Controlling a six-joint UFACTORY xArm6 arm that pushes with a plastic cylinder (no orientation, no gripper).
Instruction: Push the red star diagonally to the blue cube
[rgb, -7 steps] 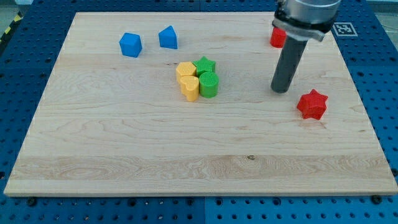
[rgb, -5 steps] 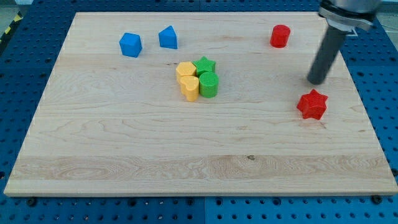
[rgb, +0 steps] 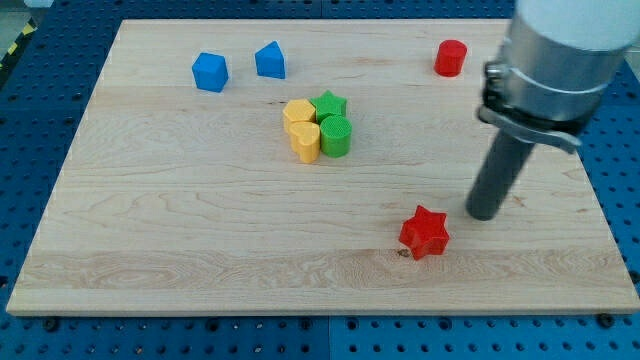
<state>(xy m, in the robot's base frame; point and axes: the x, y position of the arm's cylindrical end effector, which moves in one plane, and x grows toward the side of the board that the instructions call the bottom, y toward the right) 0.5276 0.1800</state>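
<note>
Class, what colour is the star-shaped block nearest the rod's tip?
Red star, in the camera view.

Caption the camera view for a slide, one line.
My tip stands just right of the red star near the board's bottom, far from the blue cube at top left.

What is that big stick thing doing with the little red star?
A robot arm's dark rod is pushing blocks around a wooden board. My tip sits just to the view's right of the red star, slightly above it, close but with a small gap. The star lies near the view's bottom, far from the blue cube at the top left. A blue house-shaped block sits beside the cube, and the yellow and green blocks cluster mid-board, between star and cube.
</note>
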